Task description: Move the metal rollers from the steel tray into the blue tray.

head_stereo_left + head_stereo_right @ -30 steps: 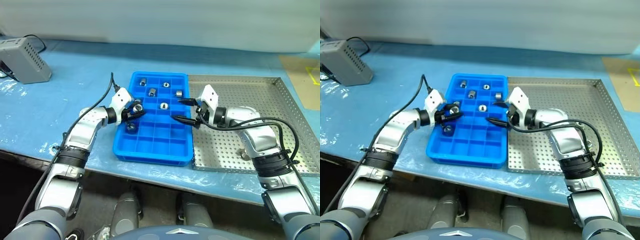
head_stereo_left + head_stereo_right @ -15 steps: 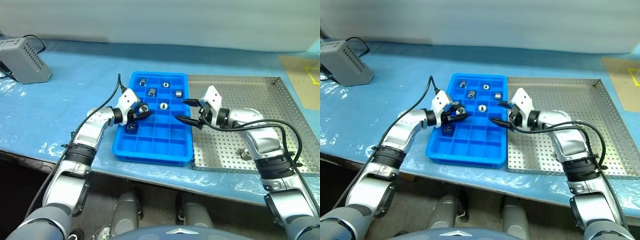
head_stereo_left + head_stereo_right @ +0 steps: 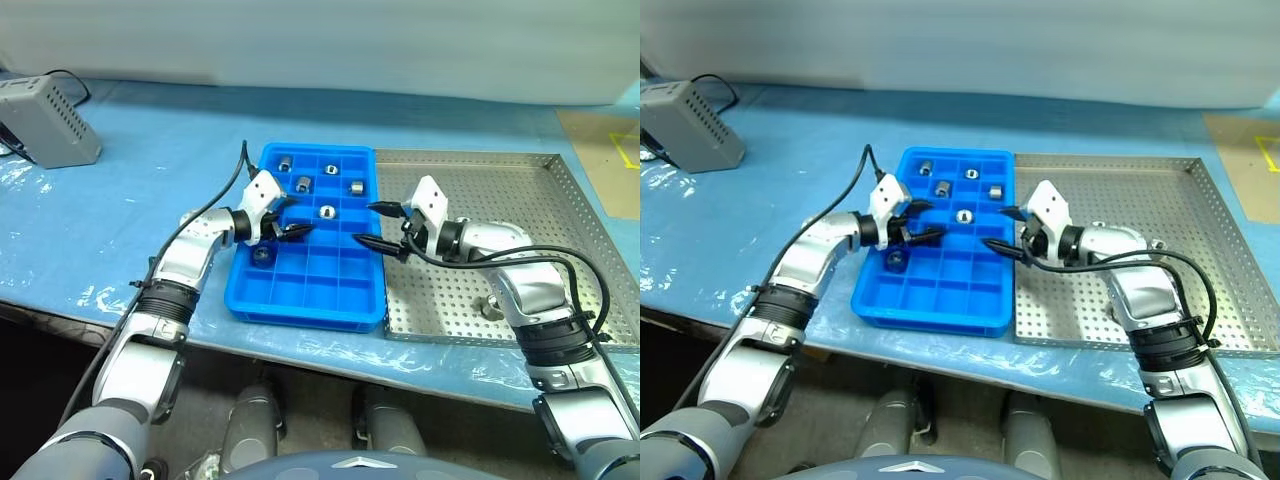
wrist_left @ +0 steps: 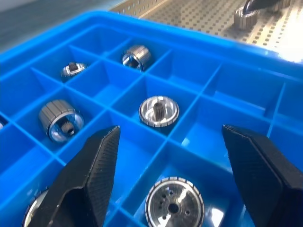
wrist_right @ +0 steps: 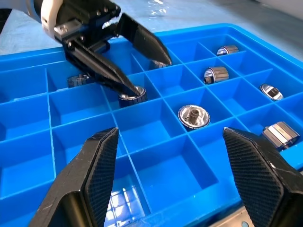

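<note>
Metal rollers (image 3: 326,211) seated singly in the square compartments of the blue tray (image 3: 345,307), mostly in the far half; one more roller (image 3: 262,255) in a compartment by the tray's left wall, others (image 3: 491,308) lying on the steel tray's (image 3: 560,170) perforated floor, one near its front edge.

Left gripper (image 3: 291,219) reaching in over the blue tray's left wall, forearm angled forward and inward, fingers spread apart and holding nothing, one roller (image 4: 174,206) in the compartment directly between and below the fingertips.

Right gripper (image 3: 367,224) reaching across from the steel tray side, poised over the blue tray's right wall, fingers likewise spread and empty, pointed toward the left gripper. Tips of the two grippers near each other over the tray's middle rows, not touching.

Near half of the blue tray open: several rows of vacant compartments toward the front edge. Steel tray floor bare apart from a few rollers, low raised rim on all visible sides, left rim butted against the blue tray.

Rollers short, shiny, ribbed on the side, dark bore at centre; some upright, some tipped on their sides. Blue tray glossy moulded plastic. Table (image 3: 150,130) covered in a blue sheet; grey box (image 3: 45,118) at its far left corner.
</note>
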Tool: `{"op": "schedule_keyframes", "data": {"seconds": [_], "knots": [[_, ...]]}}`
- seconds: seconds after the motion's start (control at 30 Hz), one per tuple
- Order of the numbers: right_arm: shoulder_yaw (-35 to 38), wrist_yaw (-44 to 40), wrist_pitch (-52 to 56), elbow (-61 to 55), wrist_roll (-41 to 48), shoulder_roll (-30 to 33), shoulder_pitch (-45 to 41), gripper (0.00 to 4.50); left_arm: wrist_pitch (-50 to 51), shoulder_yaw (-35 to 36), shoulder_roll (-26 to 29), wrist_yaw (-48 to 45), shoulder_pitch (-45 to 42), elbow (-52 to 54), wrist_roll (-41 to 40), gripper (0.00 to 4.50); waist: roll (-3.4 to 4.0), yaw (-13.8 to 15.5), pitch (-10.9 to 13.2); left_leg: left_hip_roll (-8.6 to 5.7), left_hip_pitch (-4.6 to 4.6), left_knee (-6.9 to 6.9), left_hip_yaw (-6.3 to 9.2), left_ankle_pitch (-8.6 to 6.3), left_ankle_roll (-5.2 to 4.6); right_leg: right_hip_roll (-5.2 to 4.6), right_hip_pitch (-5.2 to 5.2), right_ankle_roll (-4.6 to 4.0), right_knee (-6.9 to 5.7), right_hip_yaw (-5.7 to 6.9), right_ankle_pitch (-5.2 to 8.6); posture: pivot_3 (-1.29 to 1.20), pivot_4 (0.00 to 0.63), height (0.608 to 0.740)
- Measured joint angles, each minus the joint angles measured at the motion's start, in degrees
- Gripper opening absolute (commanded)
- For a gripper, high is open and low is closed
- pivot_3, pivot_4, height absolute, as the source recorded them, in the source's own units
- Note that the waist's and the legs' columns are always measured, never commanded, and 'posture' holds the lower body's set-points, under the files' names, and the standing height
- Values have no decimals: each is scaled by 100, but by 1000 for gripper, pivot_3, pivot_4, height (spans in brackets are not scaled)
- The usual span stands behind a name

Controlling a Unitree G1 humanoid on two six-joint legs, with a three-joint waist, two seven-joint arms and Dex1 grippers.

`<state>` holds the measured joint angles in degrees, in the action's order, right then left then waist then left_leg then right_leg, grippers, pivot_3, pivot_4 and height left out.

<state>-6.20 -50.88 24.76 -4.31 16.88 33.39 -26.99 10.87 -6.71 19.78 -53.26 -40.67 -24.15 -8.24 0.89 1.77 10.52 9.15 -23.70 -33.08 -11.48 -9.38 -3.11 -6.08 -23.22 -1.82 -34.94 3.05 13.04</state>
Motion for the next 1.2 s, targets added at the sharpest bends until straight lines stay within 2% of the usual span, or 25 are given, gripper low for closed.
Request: {"op": "schedule_keyframes", "data": {"seconds": [0.13, 0.27, 0.37, 0.5, 0.6, 0.8, 0.87, 0.9, 1.0, 1.2], "knots": [[312, 64, 179, -87, 138, 109, 40, 3607, -28, 113, -165, 120, -376, 209, -108, 3622, 0, 19, 0, -4, -1, -3, -1, 0, -5, -2, 2, 0, 1, 0, 0, -257, 150, 740], [903, 53, 578, -395, 467, 553, 209, 3607, -144, 80, -503, 43, -729, 219, -199, 3622, -1, 21, 0, -5, 1, -4, -5, -3, -14, -3, 7, 0, 8, -2, 0, -321, 150, 740], [1394, 37, 764, -578, 582, 1036, 652, 3607, -233, -172, -740, -247, -1049, -96, -165, 3622, -2, 6, 0, -4, 1, -4, -9, -5, -18, -2, 10, 0, 14, -3, 0, -374, 150, 740], [1919, 223, 845, -698, 576, 1256, 1274, 3607, -825, -666, -1154, -677, -1551, -964, 135, 3622, -2, -121, 1, -11, 2, -7, -13, -11, -26, -3, 12, 1, 21, -8, 0, -488, 150, 740], [2321, 406, 1097, -1305, 718, 1281, 1672, 3607, -1320, -917, -1568, -826, -1842, -1786, 375, 3622, 0, -292, -1, -14, 1, -8, -14, -14, -32, -2, 10, 3, 25, -11, 0, -601, 150, 740], [3430, 833, 1756, -2762, 1073, 1157, 3123, 3607, -2090, -1145, -2177, -1423, -2140, -3044, 665, 3622, 2, -670, -3, -21, -9, -12, -13, -25, -48, -3, 8, 19, 38, -7, 8, -767, 150, 740], [3835, 1019, 1948, -3154, 1191, 1044, 3463, 3607, -2316, -1159, -2385, -1470, -2314, -3436, 791, 3622, 2, -850, -3, -31, -17, -22, -11, -31, -55, -7, 10, 34, 47, -7, 5, -809, 150, 740], [4024, 1117, 2025, -3385, 1260, 941, 3654, 3607, -2426, -1163, -2516, -1462, -2427, -3631, 859, 3622, 1, -938, -3, -33, -19, -24, -9, -34, -57, -8, 13, 68, 54, -5, 22, -832, 150, 740], [4262, 1340, 2221, -3915, 1400, 708, 4113, 3607, -2663, -1161, -2849, -1313, -2639, -4064, 1028, 3622, 9, -1199, -7, -36, -28, -22, 0, -46, -65, -8, 37, 101, 108, 5, 14, -861, 150, 740], [4440, 1734, 2390, -4470, 1595, 412, 4601, 3607, -2815, -1198, -2896, -586, -2755, -4727, 1467, 3622, 17, -1908, -12, -57, -48, -26, 6, -71, -107, -17, 53, 127, 172, 14, 1, -892, 150, 740]]}}
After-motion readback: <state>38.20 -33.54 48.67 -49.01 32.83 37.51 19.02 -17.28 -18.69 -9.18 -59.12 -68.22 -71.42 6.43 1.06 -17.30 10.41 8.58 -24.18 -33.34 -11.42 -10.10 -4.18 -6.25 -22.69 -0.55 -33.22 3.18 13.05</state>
